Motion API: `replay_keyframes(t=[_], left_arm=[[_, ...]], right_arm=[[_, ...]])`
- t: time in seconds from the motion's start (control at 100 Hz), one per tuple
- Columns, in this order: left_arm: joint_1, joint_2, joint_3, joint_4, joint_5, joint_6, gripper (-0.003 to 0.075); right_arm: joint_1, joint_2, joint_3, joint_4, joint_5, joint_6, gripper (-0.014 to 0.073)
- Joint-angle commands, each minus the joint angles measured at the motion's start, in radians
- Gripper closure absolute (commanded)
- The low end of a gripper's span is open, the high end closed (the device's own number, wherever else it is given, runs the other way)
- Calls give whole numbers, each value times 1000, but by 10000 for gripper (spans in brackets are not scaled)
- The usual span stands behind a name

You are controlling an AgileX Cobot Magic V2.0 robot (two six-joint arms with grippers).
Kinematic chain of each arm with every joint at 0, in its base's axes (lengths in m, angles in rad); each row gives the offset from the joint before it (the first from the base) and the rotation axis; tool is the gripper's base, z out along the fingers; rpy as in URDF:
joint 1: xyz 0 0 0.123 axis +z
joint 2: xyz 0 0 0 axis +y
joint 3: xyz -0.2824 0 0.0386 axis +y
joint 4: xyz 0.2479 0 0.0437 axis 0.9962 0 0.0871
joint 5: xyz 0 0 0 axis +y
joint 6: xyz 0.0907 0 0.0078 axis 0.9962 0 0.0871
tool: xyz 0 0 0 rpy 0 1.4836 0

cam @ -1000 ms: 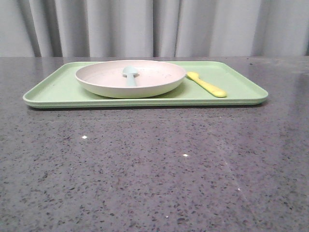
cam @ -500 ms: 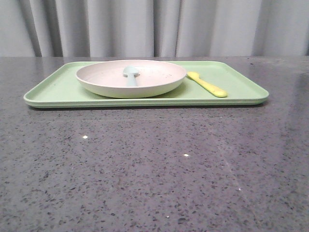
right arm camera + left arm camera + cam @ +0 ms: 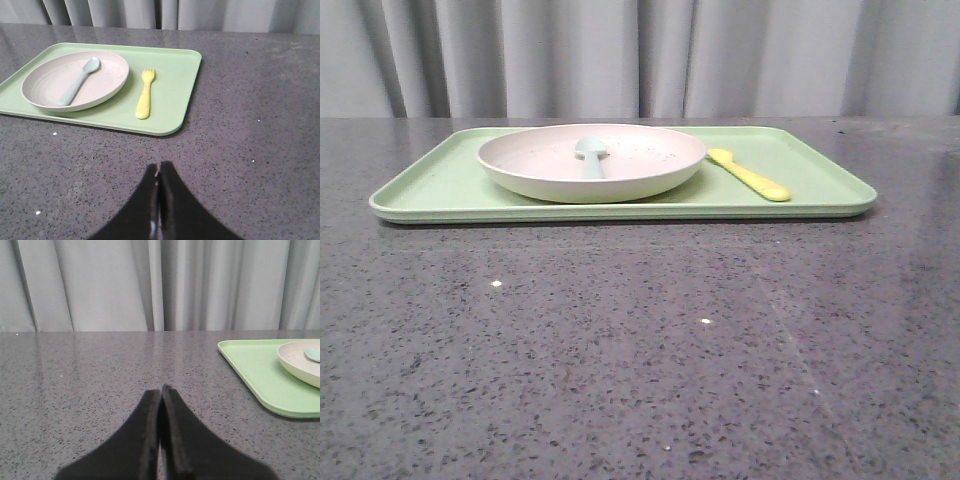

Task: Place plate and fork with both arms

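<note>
Nothing has shifted over the last second — plate (image 3: 590,162) on tray (image 3: 820,190), fork (image 3: 748,175) at its 3 o'clock, both grippers (image 3: 160,435) (image 3: 158,200) closed, empty — looks placed.

I found no writing, label, brand, number or sign that I could read on anything before me at that moment.

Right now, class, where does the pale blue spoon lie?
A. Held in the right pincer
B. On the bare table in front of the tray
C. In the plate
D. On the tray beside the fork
C: the pale blue spoon rests inside the plate, while the yellow fork lies beside the plate on the green tray, and the right pincer is shut on nothing.
</note>
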Motion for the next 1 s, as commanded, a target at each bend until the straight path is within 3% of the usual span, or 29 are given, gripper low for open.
replay_keyframes(t=[0.0, 0.19, 0.35, 0.69, 0.99], left_arm=[[-1, -34, 12, -1, -72, -10, 741], [-1, -34, 12, -1, -72, -10, 741], [-1, -34, 12, -1, -72, -10, 741], [-1, -34, 12, -1, -72, -10, 741], [-1, -34, 12, -1, -72, -10, 741]], right_arm=[[-6, 13, -22, -19, -81, -1, 661], [-7, 13, -20, -46, -82, -1, 661], [-26, 13, 24, -79, -182, -1, 661], [-213, -31, 288, -52, -605, -21, 661], [-333, -158, 464, -14, -659, -21, 661]])
